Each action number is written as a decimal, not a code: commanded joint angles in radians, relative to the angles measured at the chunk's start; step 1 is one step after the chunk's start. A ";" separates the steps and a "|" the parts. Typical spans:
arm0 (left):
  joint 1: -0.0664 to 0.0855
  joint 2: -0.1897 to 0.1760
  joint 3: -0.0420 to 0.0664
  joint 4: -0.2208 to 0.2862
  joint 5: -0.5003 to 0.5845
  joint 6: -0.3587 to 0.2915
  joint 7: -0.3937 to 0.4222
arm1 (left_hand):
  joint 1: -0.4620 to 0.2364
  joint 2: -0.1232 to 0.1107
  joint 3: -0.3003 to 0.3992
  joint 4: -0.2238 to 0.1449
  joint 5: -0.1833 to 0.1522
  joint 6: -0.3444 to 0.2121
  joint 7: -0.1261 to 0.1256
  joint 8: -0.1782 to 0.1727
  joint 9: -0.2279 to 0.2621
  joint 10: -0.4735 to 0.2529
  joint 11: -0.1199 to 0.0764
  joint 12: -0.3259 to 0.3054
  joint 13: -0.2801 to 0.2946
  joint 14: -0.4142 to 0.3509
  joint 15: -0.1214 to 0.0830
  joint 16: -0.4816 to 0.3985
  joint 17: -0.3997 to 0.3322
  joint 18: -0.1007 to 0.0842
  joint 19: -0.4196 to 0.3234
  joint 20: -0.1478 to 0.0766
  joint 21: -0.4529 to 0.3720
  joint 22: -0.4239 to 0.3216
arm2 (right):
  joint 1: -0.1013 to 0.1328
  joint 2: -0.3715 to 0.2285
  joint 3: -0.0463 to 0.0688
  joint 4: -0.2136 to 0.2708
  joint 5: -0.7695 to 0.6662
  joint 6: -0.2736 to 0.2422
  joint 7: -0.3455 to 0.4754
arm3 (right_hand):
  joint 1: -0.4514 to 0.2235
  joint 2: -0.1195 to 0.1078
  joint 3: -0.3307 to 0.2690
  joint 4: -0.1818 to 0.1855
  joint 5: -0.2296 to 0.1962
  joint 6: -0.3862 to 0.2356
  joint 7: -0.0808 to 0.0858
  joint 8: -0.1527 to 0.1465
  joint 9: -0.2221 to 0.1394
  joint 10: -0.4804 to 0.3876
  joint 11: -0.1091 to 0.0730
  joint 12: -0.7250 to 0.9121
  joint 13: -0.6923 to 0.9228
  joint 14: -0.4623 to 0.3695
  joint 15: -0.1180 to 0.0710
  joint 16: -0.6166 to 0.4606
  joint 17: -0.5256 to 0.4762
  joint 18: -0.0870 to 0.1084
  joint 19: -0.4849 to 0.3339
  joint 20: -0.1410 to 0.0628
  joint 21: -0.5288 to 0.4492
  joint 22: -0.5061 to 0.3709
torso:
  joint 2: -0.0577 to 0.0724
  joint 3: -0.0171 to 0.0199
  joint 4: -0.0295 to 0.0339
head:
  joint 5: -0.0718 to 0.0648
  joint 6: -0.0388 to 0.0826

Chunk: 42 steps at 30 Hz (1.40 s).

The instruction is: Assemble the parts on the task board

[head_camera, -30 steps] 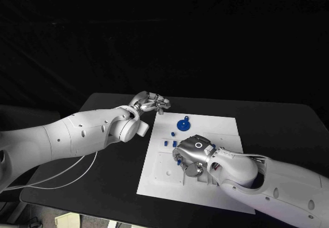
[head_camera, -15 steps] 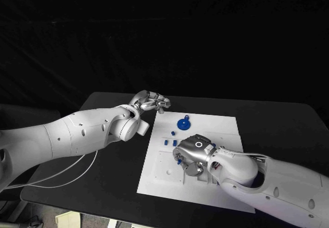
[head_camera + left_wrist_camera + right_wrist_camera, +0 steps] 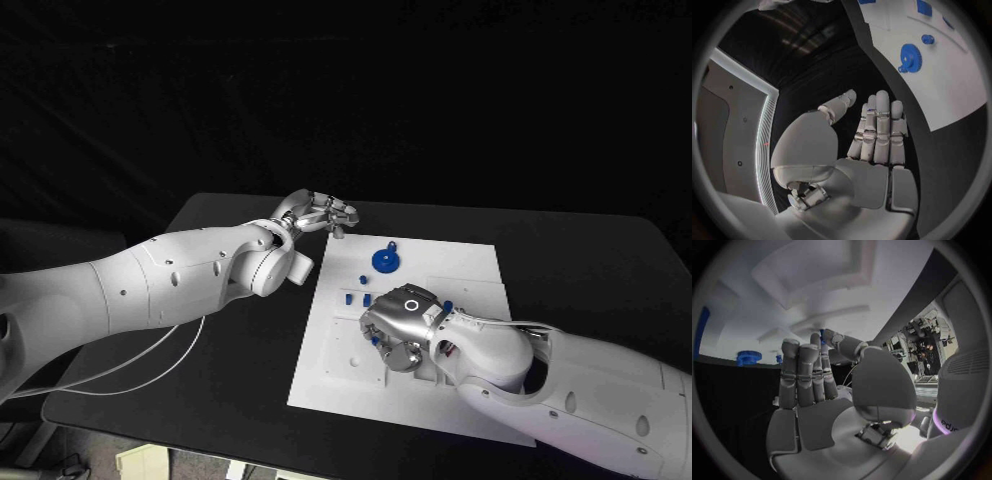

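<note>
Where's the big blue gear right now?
Head view: the blue gear lies on the task board near its far edge, between the left hand and right hand.

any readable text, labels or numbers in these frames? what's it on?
"arpa": dark upside-down letters, cut off at the picture's rim, on the white casing beside the right hand in the right wrist view; the rest of the word is not readable.
Task board: no print legible; only blue parts such as the gear.
Left hand and both arms: no markings readable.
</note>
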State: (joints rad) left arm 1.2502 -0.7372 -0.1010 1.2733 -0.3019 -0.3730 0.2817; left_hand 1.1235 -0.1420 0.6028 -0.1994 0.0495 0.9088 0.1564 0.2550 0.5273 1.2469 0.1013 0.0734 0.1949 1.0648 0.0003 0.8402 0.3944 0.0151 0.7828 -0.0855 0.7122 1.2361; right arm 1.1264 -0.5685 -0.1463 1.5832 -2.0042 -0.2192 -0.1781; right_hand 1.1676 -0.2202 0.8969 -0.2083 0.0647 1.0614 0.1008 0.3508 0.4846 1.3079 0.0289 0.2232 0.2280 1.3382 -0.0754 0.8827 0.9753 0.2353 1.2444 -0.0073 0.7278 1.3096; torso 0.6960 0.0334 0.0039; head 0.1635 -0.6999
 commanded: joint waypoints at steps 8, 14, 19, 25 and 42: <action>0.001 0.001 0.001 0.002 0.006 0.007 0.003 | -0.005 0.002 -0.001 0.001 0.007 -0.009 0.001 0.004 -0.002 -0.007 0.001 -0.003 0.000 0.005 0.002 -0.007 0.002 0.012 -0.004 -0.011 -0.006 0.002 | -0.005 -0.004 -0.007 -0.007 0.025 0.032 0.007 | -0.033 -0.025 -0.011 -0.001 0.028 -0.021 0.010 -0.012 -0.003 -0.017 0.015 -0.027 0.001 -0.025 0.008 -0.005 -0.010 0.026 -0.020 0.003 0.000 0.017 | 0.000 0.0005 -0.0011 | 0.001 -0.001; 0.001 0.000 0.001 0.002 0.006 0.008 0.002 | -0.005 0.002 -0.001 0.001 0.007 -0.009 0.001 0.003 -0.002 -0.007 0.001 -0.003 0.000 0.005 0.002 -0.007 0.002 0.012 -0.004 -0.011 -0.006 0.002 | -0.005 -0.013 -0.007 -0.004 0.037 -0.013 0.008 | -0.073 -0.070 -0.103 0.004 0.043 -0.095 0.042 -0.050 -0.018 -0.092 0.042 -0.075 -0.012 -0.031 0.035 -0.006 -0.018 0.026 -0.032 0.003 -0.003 0.017 | 0.000 0.0006 -0.0016 | 0.001 -0.001; 0.001 -0.002 0.001 0.002 0.006 0.008 0.001 | -0.005 0.002 -0.001 0.001 0.007 -0.009 0.001 0.003 -0.002 -0.007 0.001 -0.003 0.000 0.005 0.002 -0.008 0.003 0.012 -0.004 -0.010 -0.006 0.002 | -0.005 -0.026 -0.007 0.007 0.043 -0.070 -0.002 | -0.086 -0.079 -0.167 -0.019 0.021 -0.158 0.068 -0.080 -0.033 -0.158 0.068 -0.115 -0.032 -0.052 0.058 -0.007 -0.023 0.026 -0.057 0.004 -0.013 0.016 | 0.000 0.0011 -0.0008 | 0.000 0.001; 0.001 -0.002 0.001 0.002 0.006 0.009 0.001 | -0.005 0.002 -0.001 0.001 0.007 -0.010 0.001 0.003 -0.002 -0.008 0.002 -0.003 0.000 0.005 0.002 -0.008 0.003 0.012 -0.004 -0.010 -0.006 0.003 | -0.001 -0.055 -0.005 0.037 0.043 -0.121 -0.007 | -0.080 -0.080 -0.174 -0.027 0.016 -0.171 0.072 -0.083 -0.036 -0.174 0.075 -0.126 -0.041 -0.060 0.065 -0.004 -0.023 0.026 -0.064 0.006 -0.016 0.017 | 0.000 0.0007 -0.0007 | -0.003 0.005; 0.001 -0.003 0.001 -0.003 0.006 0.013 0.003 | -0.005 0.002 -0.001 0.001 0.007 -0.010 0.001 0.004 -0.002 -0.008 0.002 -0.003 0.000 0.005 0.002 -0.009 0.005 0.012 -0.003 -0.010 -0.007 0.003 | 0.059 -0.211 0.095 0.102 0.321 -0.034 0.058 | -0.052 -0.079 -0.129 0.010 0.019 -0.151 0.063 -0.061 -0.029 -0.145 0.065 -0.114 -0.047 -0.038 0.056 0.024 -0.022 0.026 -0.033 -0.004 0.000 0.019 | -0.001 0.0004 -0.0022 | -0.028 0.033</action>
State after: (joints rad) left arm 1.2502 -0.7413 -0.1010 1.2714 -0.3016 -0.3713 0.2777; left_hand 1.1236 -0.1421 0.6028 -0.1993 0.0495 0.9054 0.1602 0.2549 0.5257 1.2469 0.1013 0.0734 0.1949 1.0648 0.0003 0.8364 0.3972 0.0151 0.7828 -0.0855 0.7123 1.2376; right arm 1.1786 -0.7713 -0.0523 1.6820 -1.7971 -0.3199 -0.1567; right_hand 1.1113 -0.3000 0.7689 -0.2015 0.0783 0.9052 0.1671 0.2865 0.4539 1.1565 0.0946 0.1042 0.1819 1.2923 -0.0212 0.9032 0.9526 0.2083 1.2035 -0.0086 0.7246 1.3099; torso 0.6958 0.0339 0.0027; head 0.1406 -0.6723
